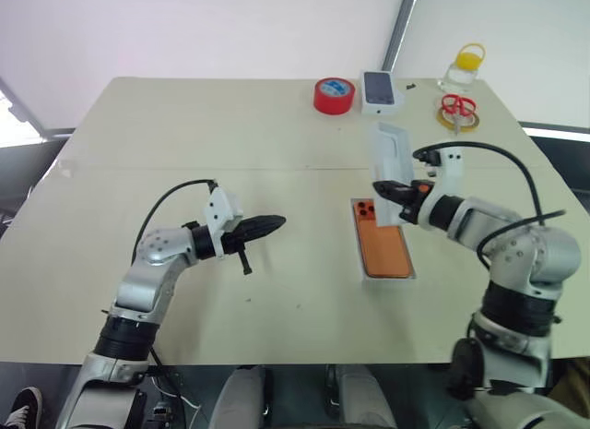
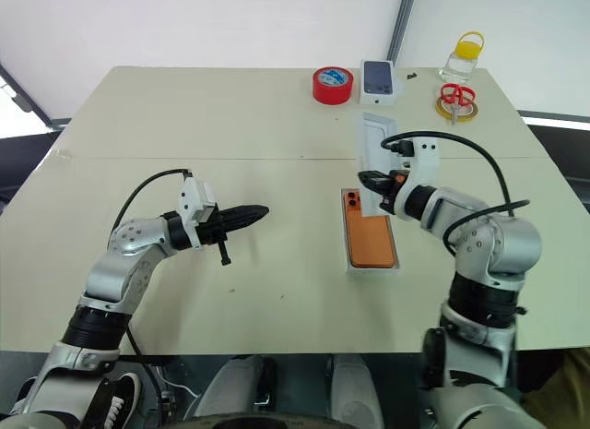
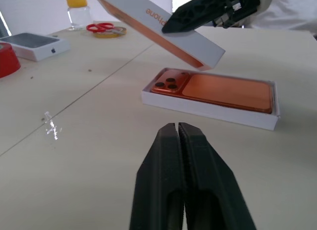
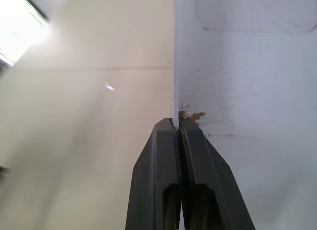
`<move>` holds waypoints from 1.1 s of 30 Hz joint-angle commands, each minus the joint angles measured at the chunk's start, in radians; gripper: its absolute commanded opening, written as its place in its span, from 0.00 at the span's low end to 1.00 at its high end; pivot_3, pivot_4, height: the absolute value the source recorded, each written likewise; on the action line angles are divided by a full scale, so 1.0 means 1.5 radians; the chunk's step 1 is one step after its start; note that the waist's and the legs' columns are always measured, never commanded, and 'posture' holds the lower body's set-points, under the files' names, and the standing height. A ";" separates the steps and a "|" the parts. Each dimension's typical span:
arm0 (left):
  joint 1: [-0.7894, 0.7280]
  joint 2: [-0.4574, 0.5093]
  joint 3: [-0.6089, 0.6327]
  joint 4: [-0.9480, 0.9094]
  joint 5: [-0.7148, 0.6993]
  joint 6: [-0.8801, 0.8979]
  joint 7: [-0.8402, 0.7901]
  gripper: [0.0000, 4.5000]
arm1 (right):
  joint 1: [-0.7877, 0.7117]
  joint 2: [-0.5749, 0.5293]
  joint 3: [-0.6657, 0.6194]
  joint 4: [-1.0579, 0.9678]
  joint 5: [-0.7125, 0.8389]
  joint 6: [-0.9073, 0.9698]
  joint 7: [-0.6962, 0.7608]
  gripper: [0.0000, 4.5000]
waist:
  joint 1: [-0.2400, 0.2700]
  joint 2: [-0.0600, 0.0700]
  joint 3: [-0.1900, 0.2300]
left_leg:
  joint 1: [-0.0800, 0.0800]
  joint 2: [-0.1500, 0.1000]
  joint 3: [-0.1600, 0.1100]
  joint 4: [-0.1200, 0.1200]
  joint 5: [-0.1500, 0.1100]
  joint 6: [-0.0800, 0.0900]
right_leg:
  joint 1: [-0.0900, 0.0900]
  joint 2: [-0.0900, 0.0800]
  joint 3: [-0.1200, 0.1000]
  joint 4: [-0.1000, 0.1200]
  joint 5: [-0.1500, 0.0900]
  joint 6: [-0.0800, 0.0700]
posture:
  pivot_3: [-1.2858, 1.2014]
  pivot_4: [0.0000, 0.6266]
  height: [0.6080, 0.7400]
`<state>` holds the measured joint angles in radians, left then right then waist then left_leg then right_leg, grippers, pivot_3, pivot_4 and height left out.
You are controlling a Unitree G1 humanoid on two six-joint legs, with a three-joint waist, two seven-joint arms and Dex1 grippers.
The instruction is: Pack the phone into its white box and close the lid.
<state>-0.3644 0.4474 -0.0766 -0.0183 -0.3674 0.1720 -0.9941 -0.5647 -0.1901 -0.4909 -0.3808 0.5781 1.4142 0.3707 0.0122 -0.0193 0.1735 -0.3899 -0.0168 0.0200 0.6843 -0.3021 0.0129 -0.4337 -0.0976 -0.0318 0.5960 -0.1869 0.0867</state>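
The orange phone (image 1: 384, 246) lies back up in the white box (image 3: 208, 114) right of the table's middle, its camera cluster at the far end. The lid (image 1: 389, 152) hangs tilted just above the box's far end, its open side facing me. My right gripper (image 1: 381, 190) is shut on the lid's near wall; the right wrist view shows the thin wall pinched between the fingertips (image 4: 190, 128). To the left of the box, my left gripper (image 1: 277, 223) is shut on nothing above the table and points at the box; its fingers (image 3: 198, 165) are pressed together.
At the table's far right stand a red tape roll (image 1: 334, 95), a small white box with a phone picture (image 1: 380, 89), red scissors on a yellow tape ring (image 1: 458, 111) and a bottle with a yellow cap (image 1: 464, 67). Bare tabletop (image 1: 184, 143) spreads to the left.
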 commanded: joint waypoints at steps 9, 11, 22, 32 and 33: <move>-0.043 -0.044 -0.015 -0.004 0.010 -0.011 0.028 0.01 | 0.166 0.191 -0.097 -0.171 0.401 0.134 -0.110 0.00 | -0.003 0.001 0.000 | 0.000 0.000 0.000 0.000 0.000 0.000 | 0.000 0.000 0.000 0.000 0.000 0.000 | 0.52 0.24 1.00; -0.045 -0.050 -0.020 -0.005 0.011 -0.011 0.028 0.01 | 0.204 0.182 -0.090 -0.161 0.466 0.134 -0.155 0.00 | -0.004 0.001 0.000 | 0.000 0.000 0.000 0.000 0.000 0.000 | 0.000 0.000 0.000 0.000 0.000 0.000 | 0.52 0.24 1.00; -0.046 -0.126 -0.075 0.023 0.042 -0.001 0.070 0.01 | 0.240 -0.053 0.105 0.055 0.820 -0.130 -0.457 0.00 | -0.015 0.001 0.000 | 0.000 0.000 0.000 0.000 0.000 0.000 | 0.000 0.000 0.001 -0.001 -0.001 -0.002 | 0.52 0.24 1.00; -0.045 -0.177 -0.105 0.068 0.073 -0.007 0.097 0.01 | 0.183 -0.176 0.149 0.169 0.756 -0.201 -0.359 0.00 | -0.013 0.001 0.000 | 0.000 0.000 0.000 0.000 0.000 0.001 | 0.001 0.000 0.001 -0.002 -0.001 0.000 | 0.52 0.24 1.00; -0.046 -0.182 -0.105 0.071 0.074 -0.006 0.099 0.01 | 0.178 -0.182 0.150 0.176 0.742 -0.206 -0.353 0.00 | -0.013 0.001 0.000 | 0.000 0.000 0.000 0.000 0.000 0.001 | 0.001 0.000 0.001 -0.002 -0.001 0.000 | 0.52 0.24 1.00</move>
<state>-0.4169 0.1858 -0.2239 0.1002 -0.2594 0.1788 -0.8548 -0.2851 -0.4334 -0.2527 -0.1414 1.7475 1.1397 -0.1660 -0.0073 -0.0176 0.1730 -0.3894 -0.0167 0.0207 0.6840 -0.3027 0.0141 -0.4322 -0.0972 -0.0308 0.5936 -0.1882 0.0871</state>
